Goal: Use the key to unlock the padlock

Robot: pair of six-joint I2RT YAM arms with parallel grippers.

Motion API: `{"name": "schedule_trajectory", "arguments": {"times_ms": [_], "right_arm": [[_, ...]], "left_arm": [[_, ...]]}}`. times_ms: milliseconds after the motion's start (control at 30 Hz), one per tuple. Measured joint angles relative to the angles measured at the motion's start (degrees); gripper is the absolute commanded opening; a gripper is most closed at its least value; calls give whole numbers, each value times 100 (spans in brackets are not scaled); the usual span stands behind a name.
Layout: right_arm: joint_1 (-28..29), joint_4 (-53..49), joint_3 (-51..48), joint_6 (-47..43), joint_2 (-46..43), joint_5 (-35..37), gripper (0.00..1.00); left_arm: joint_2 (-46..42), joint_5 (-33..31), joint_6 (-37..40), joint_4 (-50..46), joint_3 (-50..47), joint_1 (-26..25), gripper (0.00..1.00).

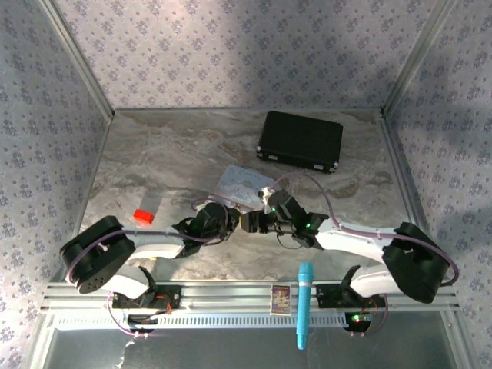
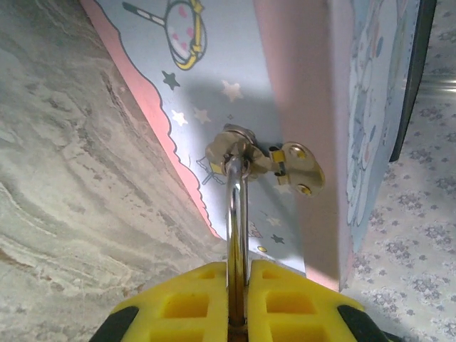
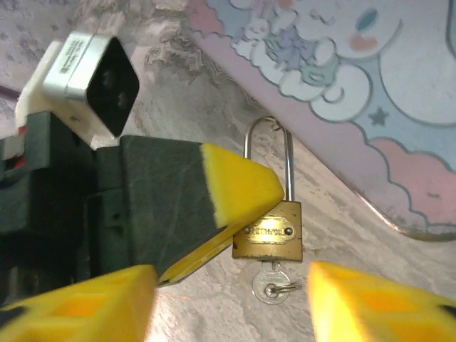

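**A:** What does the room look like?

**B:** You have a grey-and-cream marbled tabletop (image 1: 154,161) boxed in by walls papered with a small lilac flower print (image 1: 231,54). A ribbed aluminium rail (image 1: 223,296) runs along the near edge. A flat black rectangular case (image 1: 300,141) sits far right, and a small red block (image 1: 144,217) sits on the left. A light blue plastic cylinder (image 1: 305,304) lies across the rail.

**A:** And the lock?

**B:** The small brass-gold padlock with a thin silver shackle (image 3: 267,231) is mid-table, just beside the pink-trimmed edge of the pale blue cartoon-printed tin (image 3: 399,107). The slim silvery key (image 3: 271,285) sticks out of the bottom of the padlock.

**A:** My grippers?

**B:** Your left gripper (image 2: 239,285) is clenched on the padlock, with its yellow pads pressed together around the metal. Your right gripper (image 3: 231,299) is released. Its yellow fingers stand wide apart either side of the key and touch nothing.
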Motion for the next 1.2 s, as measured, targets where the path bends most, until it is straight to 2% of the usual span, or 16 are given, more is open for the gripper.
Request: {"name": "schedule_trajectory", "arguments": {"times_ms": [67,133,167,367,500,600,700,867,1033,1200], "right_arm": [[52,-468,190,-529,-35,251,68],[131,-769,229,-1012,-35,481,54],[208,-890,221,-1290,-35,588,51],[608,-859,2,-2275,-90,870,41],[793,-870,267,-2706,295,1040,35],[918,-846,457,-2911,608,1141,31],[938,-846,531,-3029,769,1237,19],[949,-863,625,-3082,909,1355,8],[898,-769,616,-3023,920,1261,4],[605,-251,334,-2627,918,706,2]], "left_arm": [[-136,59,24,-400,107,31,0],[-245,111,48,-780,212,48,0],[-282,149,52,-938,262,63,0],[-343,380,42,-1340,389,142,0],[-308,531,39,-1355,424,149,0],[-260,595,42,-1355,442,149,0],[-258,616,44,-1403,452,186,0],[-256,575,44,-1440,455,219,0],[-256,535,44,-1445,455,219,0],[-256,492,39,-1438,435,229,0]]}}
